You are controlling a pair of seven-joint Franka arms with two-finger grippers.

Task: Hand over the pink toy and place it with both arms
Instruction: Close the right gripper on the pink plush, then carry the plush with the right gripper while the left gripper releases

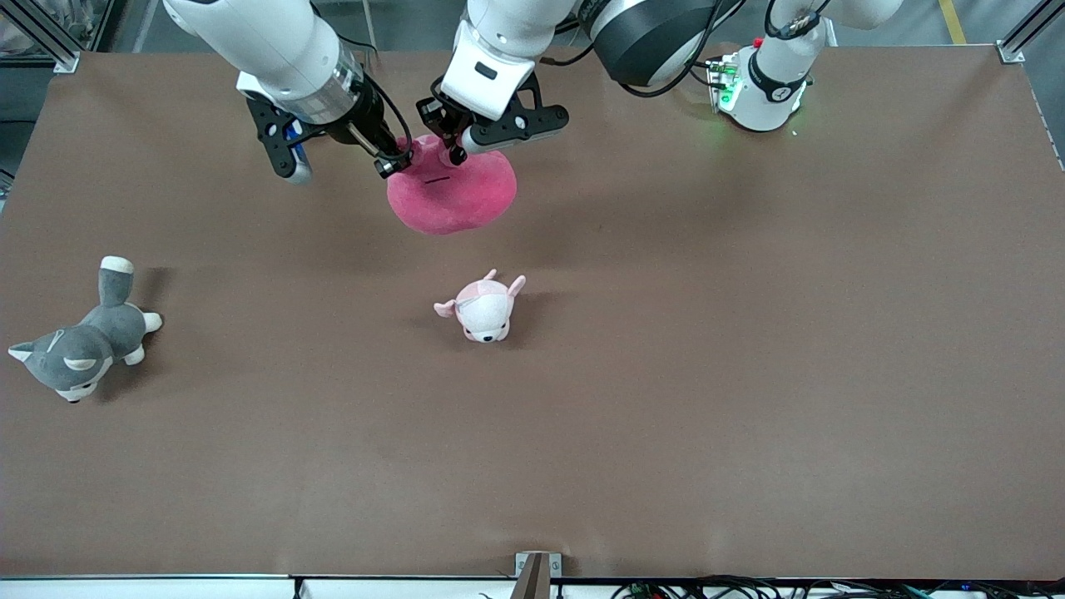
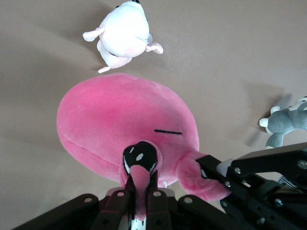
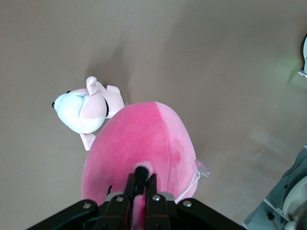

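Handover was mid-exchange: the pink toy [image 1: 452,193] hung above the counter [image 1: 749,374], with the left pincer [image 1: 456,148] and the right pincer [image 1: 391,162] both clenched on it. Good practice: the giving pincer should release only once the other's pinch looked secure.

A: What kind of place is it?

B: A robot lab. Two white arms [image 1: 274,50] are mounted at the top of the frame over a brown table [image 1: 749,374], with aluminium frame posts [image 1: 50,37] in the corners and loose cables [image 1: 749,589] along the bottom edge.
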